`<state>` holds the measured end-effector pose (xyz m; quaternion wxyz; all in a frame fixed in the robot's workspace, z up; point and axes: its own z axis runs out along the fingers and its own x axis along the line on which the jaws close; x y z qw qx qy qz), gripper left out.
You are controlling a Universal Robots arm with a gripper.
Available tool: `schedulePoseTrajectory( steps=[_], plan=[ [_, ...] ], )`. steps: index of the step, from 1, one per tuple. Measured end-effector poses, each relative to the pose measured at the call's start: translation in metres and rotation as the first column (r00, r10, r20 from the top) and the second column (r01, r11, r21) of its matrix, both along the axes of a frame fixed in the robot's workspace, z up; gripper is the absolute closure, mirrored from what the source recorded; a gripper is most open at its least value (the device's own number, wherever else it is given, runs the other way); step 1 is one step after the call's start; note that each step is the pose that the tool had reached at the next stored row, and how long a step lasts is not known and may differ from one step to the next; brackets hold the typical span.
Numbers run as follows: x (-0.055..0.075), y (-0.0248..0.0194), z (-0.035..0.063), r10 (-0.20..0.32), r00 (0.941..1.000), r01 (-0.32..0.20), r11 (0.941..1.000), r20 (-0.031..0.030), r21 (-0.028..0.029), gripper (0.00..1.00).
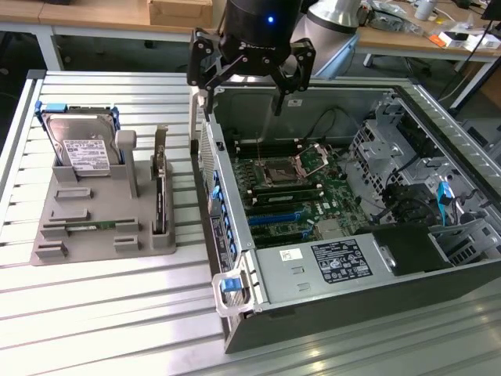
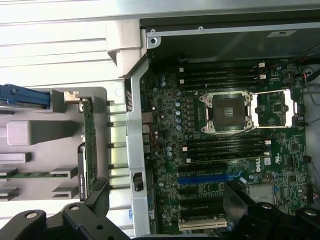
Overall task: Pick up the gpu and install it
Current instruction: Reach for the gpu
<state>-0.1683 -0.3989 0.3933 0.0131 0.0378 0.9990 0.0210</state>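
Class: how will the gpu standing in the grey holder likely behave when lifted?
Probably stiff: the gpu is a flat circuit board. Likely light, being thin. On edge in the grey holder, it may tip if nudged.

Arm [image 1: 333, 27] raised, jaws spread wide, pointing down

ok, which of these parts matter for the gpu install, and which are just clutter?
Job: green gpu card on edge in grey holder; open black gripper; green motherboard in open case.
Idle: silver hard drive with white label; narrow green memory stick.
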Motion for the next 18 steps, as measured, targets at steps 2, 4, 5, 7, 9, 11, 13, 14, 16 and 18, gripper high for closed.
schedulePoseTrajectory(
  steps=[2,4,5,7,9,11,13,14,16,18],
  plan=[
    [-0.0004,0.0000,0.0000,0.000,1.0000,0.000,1.0000,0.0000,-0.0007,0.01],
    [-0.0012,0.0000,0.0000,0.000,1.0000,0.000,1.0000,0.0000,-0.0010,0.01],
    [-0.0017,0.0000,0.0000,0.000,1.0000,0.000,1.0000,0.0000,-0.0012,0.01],
    [-0.0025,0.0000,0.0000,0.000,1.0000,0.000,1.0000,0.0000,-0.0014,0.01],
    [-0.0035,0.0000,0.0000,0.000,1.0000,0.000,1.0000,0.0000,-0.0015,0.01],
    [-0.0043,0.0000,0.0000,0.000,1.0000,0.000,1.0000,0.0000,-0.0017,0.01],
    [-0.0050,0.0000,0.0000,0.000,1.0000,0.000,1.0000,0.0000,-0.0019,0.01],
    [-0.0054,0.0000,0.0000,0.000,1.0000,0.000,1.0000,-0.0001,-0.0020,0.01],
    [-0.0061,0.0000,0.0000,0.000,1.0000,0.000,1.0000,0.0000,-0.0021,0.01],
    [-0.0070,0.0000,0.0000,0.000,1.0000,0.000,1.0000,0.0000,-0.0024,0.01]
  ],
)
